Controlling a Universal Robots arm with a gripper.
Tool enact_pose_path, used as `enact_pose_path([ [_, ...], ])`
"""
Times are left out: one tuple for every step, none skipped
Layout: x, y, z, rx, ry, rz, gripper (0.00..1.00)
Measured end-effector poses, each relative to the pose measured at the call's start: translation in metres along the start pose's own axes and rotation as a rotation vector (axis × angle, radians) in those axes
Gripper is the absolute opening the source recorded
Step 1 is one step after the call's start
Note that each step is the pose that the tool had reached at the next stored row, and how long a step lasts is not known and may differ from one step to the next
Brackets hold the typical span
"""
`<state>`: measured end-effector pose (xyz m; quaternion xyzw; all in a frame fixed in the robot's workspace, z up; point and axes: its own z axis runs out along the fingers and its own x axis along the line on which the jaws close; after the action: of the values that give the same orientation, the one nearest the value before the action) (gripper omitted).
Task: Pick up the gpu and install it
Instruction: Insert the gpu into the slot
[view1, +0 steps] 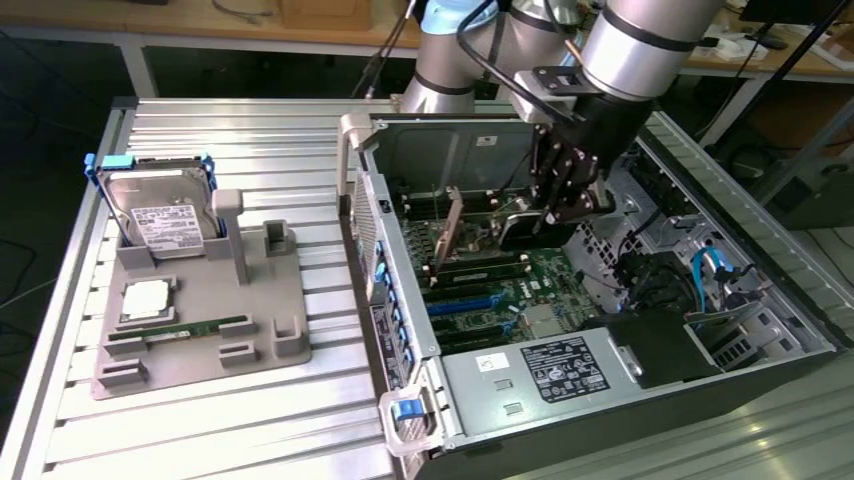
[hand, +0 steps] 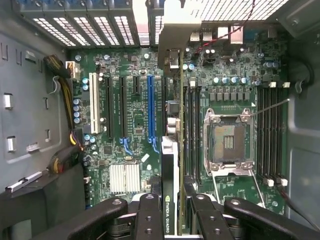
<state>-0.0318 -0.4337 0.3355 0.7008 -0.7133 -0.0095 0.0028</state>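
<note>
- The hand (view1: 563, 210) is clamped on the gpu (hand: 170, 192); in the wrist view its dark fingers (hand: 147, 217) press on the card's two flat faces
- The gpu stands on edge, with its thin labelled edge facing the wrist camera and its silver bracket (hand: 175, 30) at the end nearest the case's slotted rear wall
- The card is inside the open computer case (view1: 358, 200), over the green motherboard (hand: 135, 130). It sits just beside the long blue slot (hand: 151, 100), between that slot and the memory slots that flank the empty processor socket (hand: 227, 142)
- I cannot tell whether the card's lower edge touches a slot
- In the exterior view the arm (view1: 641, 40) comes down from 12 o'clock into the case, and the card's bracket end shows at 9 o'clock of the hand
- The case lies on its side on the slatted metal worktop (view1: 200, 440), on the 3 o'clock side of the exterior view, with the power supply (view1: 561, 365) at 6 o'clock of the hand
- A grey holder (view1: 200, 360) sits at 9 o'clock of the case, well apart from the hand
- A hard drive (view1: 160, 210) stands upright at the holder's 12 o'clock end. A square processor chip (view1: 147, 300) lies flat at 6 o'clock of the drive, and a green memory stick (view1: 194, 328) lies just beside the chip at its 5 o'clock
</note>
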Motion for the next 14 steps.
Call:
enact_pose_path([
  [0.000, 0.0000, 0.0016, 0.0000, 0.0001, 0.000, 0.27],
  [0.000, -0.0001, 0.0035, 0.0002, 0.0000, 0.000, 0.27],
  [0.001, -0.0001, 0.0055, 0.0005, 0.0000, 0.000, 0.27],
  [0.001, -0.0001, 0.0071, 0.0006, 0.0000, 0.000, 0.27],
  [0.001, -0.0001, 0.0087, 0.0009, -0.0002, 0.000, 0.27],
  [0.001, -0.0002, 0.0100, 0.0012, -0.0007, 0.000, 0.27],
  [0.001, -0.0002, 0.0101, 0.0011, -0.0014, 0.000, 0.27],
  [0.001, -0.0002, 0.0101, 0.0011, -0.0015, 0.000, 0.27],
  [0.002, -0.0002, 0.0102, 0.0011, -0.0017, 0.000, 0.27],
  [0.005, -0.0003, 0.0105, 0.0012, -0.0020, 0.000, 0.27],
  [0.008, -0.0004, 0.0105, 0.0011, -0.0021, 0.000, 0.27],
  [0.011, -0.0004, 0.0107, 0.0011, -0.0024, 0.000, 0.27],
  [0.013, -0.0004, 0.0108, 0.0011, -0.0027, 0.000, 0.27],
  [0.015, -0.0005, 0.0111, 0.0011, -0.0028, 0.000, 0.27],
])
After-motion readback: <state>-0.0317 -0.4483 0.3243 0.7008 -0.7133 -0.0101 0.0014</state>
